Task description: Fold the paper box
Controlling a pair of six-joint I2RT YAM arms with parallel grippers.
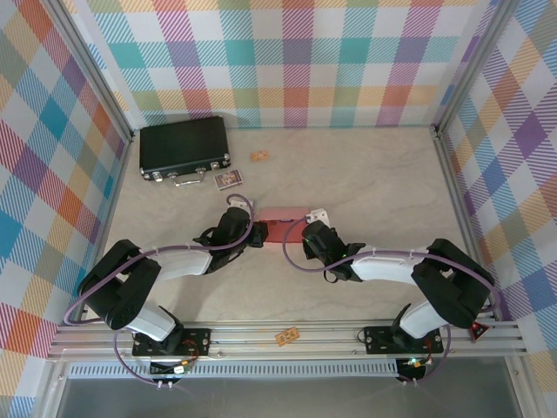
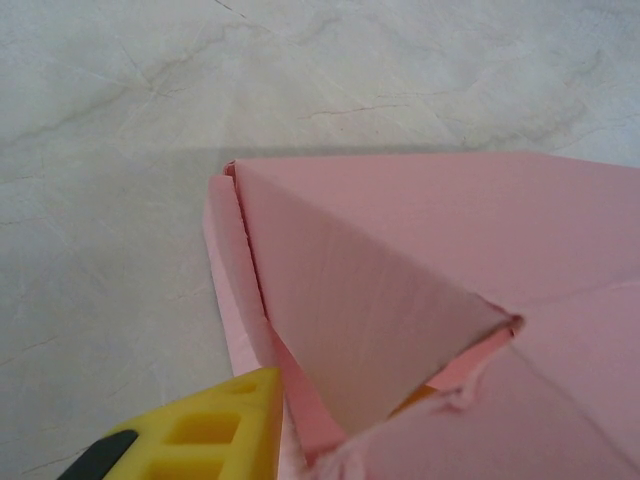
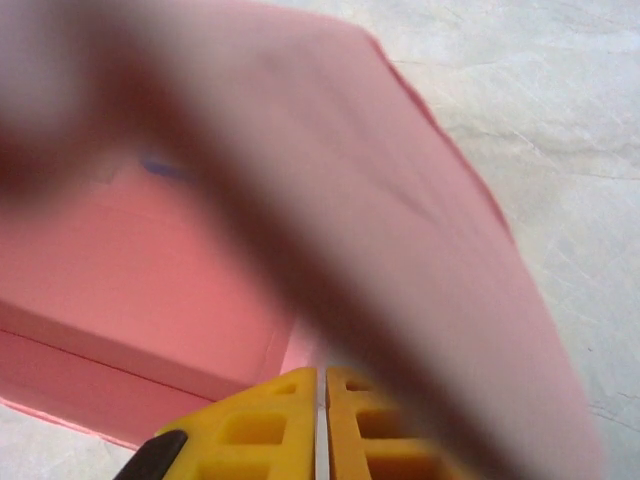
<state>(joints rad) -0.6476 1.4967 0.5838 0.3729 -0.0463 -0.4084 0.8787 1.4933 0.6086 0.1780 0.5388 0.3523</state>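
The salmon-pink paper box [image 1: 280, 215] lies mid-table, partly folded, with both grippers at its ends. My left gripper [image 1: 258, 233] is at its left end. In the left wrist view one yellow finger [image 2: 215, 430] presses the outside of a raised wall of the paper box [image 2: 400, 250]; the other finger is almost hidden behind the card. My right gripper [image 1: 305, 235] is at the right end. Its fingers [image 3: 270, 410] are shut with a thin sliver of card between them, and a blurred flap of the paper box [image 3: 150, 270] rises over them.
A black hard case [image 1: 184, 148] with metal latches lies at the back left, a small card [image 1: 229, 178] in front of it. A small orange piece [image 1: 259, 155] sits further back. The white mount on my right gripper is at the box's right end. Checked walls close in three sides.
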